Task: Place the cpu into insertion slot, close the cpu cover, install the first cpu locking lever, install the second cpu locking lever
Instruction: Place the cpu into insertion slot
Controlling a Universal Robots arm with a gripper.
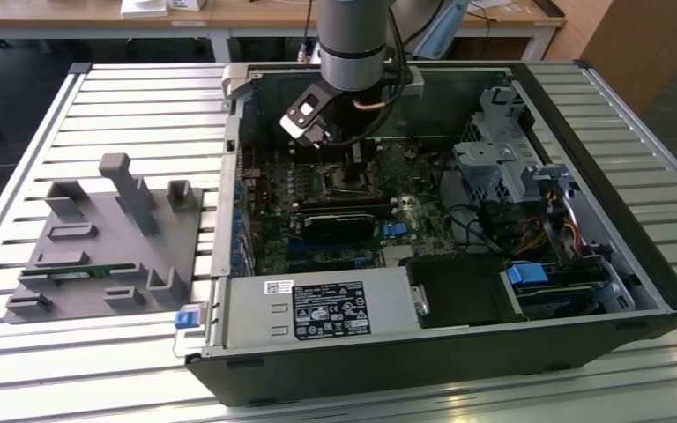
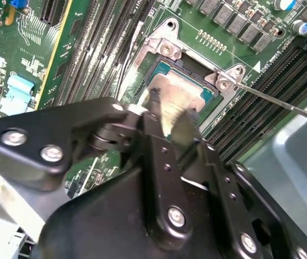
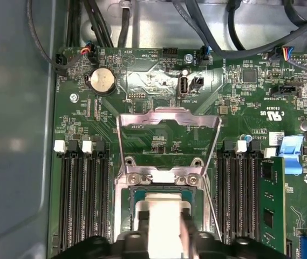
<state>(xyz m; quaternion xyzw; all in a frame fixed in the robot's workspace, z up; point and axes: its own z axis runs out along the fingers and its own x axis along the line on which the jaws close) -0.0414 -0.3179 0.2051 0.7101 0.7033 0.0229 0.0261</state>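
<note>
A: Item 1, gripper (image 3: 165,225). What do we log?
B: We log it down inside the PC case (image 1: 656,264), over the mobo (image 3: 234,102). Jaws over half open, the gap just the chip's width. The fingers (image 3: 141,224) are still closing at two opposite edges of the cpu (image 3: 164,208), so we enter it as not yet gripping the cpu.
A: Item 2, cpu pos.?
B: Flat, silver top up, at the insertion slot (image 3: 166,190), w/in its rim. We can't tell whether it's fully seated or just above.
A: Item 3, cpu cover (image 3: 166,116)?
B: Open. The frame stands tilted up from its hinge at the slot's edge, w/ board showing through the window. It's clear of the chip.
A: Levers?
B: In the second wrist view we note one thin lever rod (image 2: 282,102), running from a slot corner out over the memory slots (image 3: 83,205). It's not hooked over the cover.
A: Misc.?
B: Memory slots flank the slot on both sides, w/ one green memory stick (image 3: 272,205) fitted. A coin battery (image 3: 100,81) lies beyond the cover. In the exterior view we list a power supply (image 1: 315,308) at the case's near edge. There's also a grey fixture (image 1: 103,238) on the slatted table (image 1: 33,370), at the exterior view's left of the case.
</note>
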